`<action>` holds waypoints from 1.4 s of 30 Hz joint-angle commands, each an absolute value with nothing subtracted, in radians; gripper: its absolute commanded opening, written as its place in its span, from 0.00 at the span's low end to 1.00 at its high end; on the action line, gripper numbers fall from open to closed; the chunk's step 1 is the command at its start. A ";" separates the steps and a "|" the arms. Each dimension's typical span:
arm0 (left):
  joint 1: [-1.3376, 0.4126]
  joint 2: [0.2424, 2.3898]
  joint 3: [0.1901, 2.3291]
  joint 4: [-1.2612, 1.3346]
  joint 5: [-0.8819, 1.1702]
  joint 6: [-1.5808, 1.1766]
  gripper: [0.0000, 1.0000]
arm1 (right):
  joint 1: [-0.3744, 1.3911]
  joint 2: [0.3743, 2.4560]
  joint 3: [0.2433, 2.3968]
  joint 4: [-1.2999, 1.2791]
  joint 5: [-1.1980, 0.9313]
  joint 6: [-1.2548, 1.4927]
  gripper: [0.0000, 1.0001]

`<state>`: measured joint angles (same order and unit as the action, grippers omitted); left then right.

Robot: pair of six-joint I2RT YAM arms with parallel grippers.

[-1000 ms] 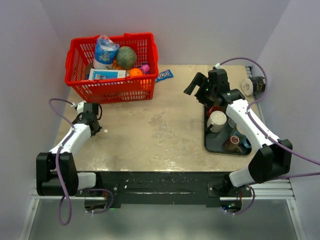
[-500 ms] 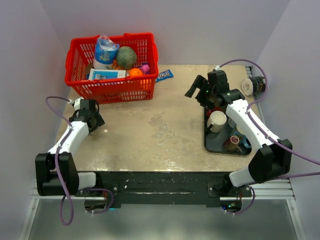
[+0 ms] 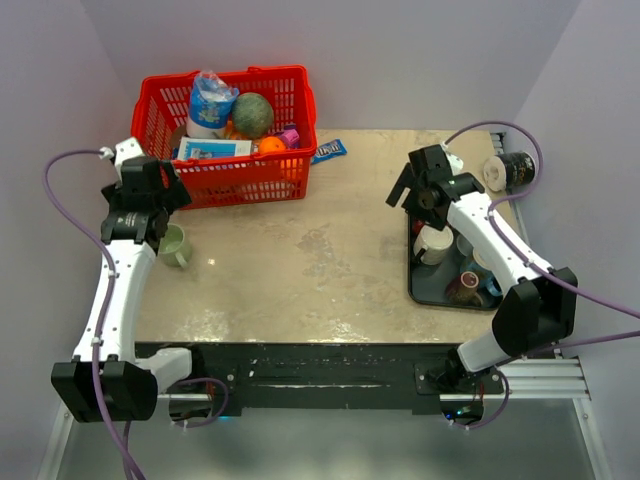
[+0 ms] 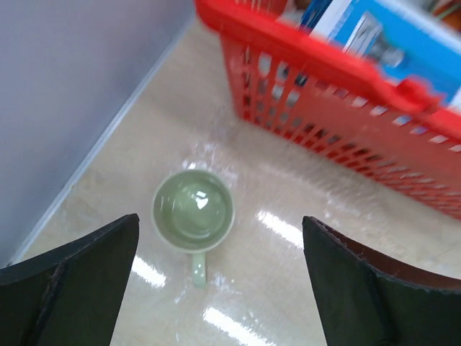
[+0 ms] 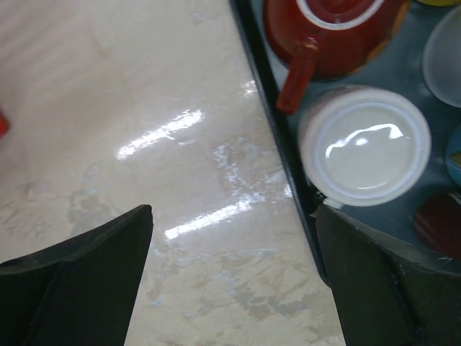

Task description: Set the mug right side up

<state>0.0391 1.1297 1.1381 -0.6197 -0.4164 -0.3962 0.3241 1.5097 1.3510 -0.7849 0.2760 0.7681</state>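
Note:
The pale green mug (image 3: 176, 245) stands upright on the table's left side, just in front of the red basket. From the left wrist view I look straight down into the mug's (image 4: 193, 211) open mouth, its handle pointing toward me. My left gripper (image 3: 150, 190) (image 4: 220, 218) hangs well above it, open, with nothing between the fingers. My right gripper (image 3: 415, 190) (image 5: 234, 209) is open and empty over the left rim of the dark tray (image 3: 425, 285).
A red basket (image 3: 225, 135) (image 4: 324, 94) full of groceries sits at the back left, close behind the mug. The tray's rim (image 5: 274, 122) borders a white cup (image 5: 364, 148) and a red mug (image 5: 331, 29). A blue packet (image 3: 328, 152) lies beside the basket.
My left gripper opened and rose up and back from the table, leaving the green mug standing upright. The right gripper shifted slightly right toward the tray.

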 commanded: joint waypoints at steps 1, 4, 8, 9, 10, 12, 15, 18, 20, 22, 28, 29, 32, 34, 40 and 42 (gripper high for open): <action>0.046 1.137 1.207 -0.569 -0.246 -0.284 0.99 | 0.321 1.480 1.306 -0.861 0.459 0.822 0.99; 0.046 1.100 1.163 -0.457 -0.048 -0.265 0.99 | 0.319 1.479 1.276 -0.873 0.485 0.851 0.96; 0.046 1.097 1.158 -0.402 0.103 -0.298 0.99 | 0.321 1.485 1.243 -0.882 0.511 0.890 0.95; 0.045 1.101 1.158 -0.394 0.151 -0.301 0.99 | 0.319 1.485 1.224 -0.874 0.511 0.896 0.95; 0.046 1.112 1.161 -0.388 0.170 -0.304 0.99 | 0.321 1.488 1.215 -0.867 0.508 0.896 0.95; 0.046 1.120 1.158 -0.376 0.202 -0.318 0.99 | 0.321 1.489 1.191 -0.851 0.506 0.908 0.95; 0.046 1.120 1.137 -0.347 0.238 -0.321 0.99 | 0.321 1.483 1.145 -0.807 0.486 0.917 0.84; 0.046 1.108 1.111 -0.315 0.290 -0.327 0.99 | 0.319 1.440 1.066 -0.707 0.448 0.925 0.74; 0.046 1.101 1.085 -0.299 0.323 -0.339 0.99 | 0.319 1.450 1.055 -0.690 0.448 0.931 0.72; 0.044 1.098 1.066 -0.269 0.371 -0.354 0.99 | 0.321 1.463 1.055 -0.693 0.456 0.933 0.71; 0.032 1.100 1.014 -0.215 0.431 -0.405 0.99 | 0.321 1.456 1.022 -0.663 0.500 0.983 0.66; 0.031 1.101 1.009 -0.212 0.431 -0.410 0.99 | 0.319 1.453 1.017 -0.646 0.499 1.000 0.64; 0.017 1.106 1.005 -0.209 0.428 -0.411 0.99 | 0.319 1.466 1.003 -0.630 0.494 1.012 0.59; 0.011 1.108 1.005 -0.209 0.423 -0.408 0.99 | 0.321 1.485 1.003 -0.630 0.502 1.012 0.57; 0.008 1.111 0.999 -0.207 0.420 -0.408 0.99 | 0.319 1.497 0.992 -0.611 0.526 1.011 0.51; 0.009 1.117 0.997 -0.207 0.420 -0.407 0.99 | 0.321 1.512 0.988 -0.609 0.528 1.012 0.51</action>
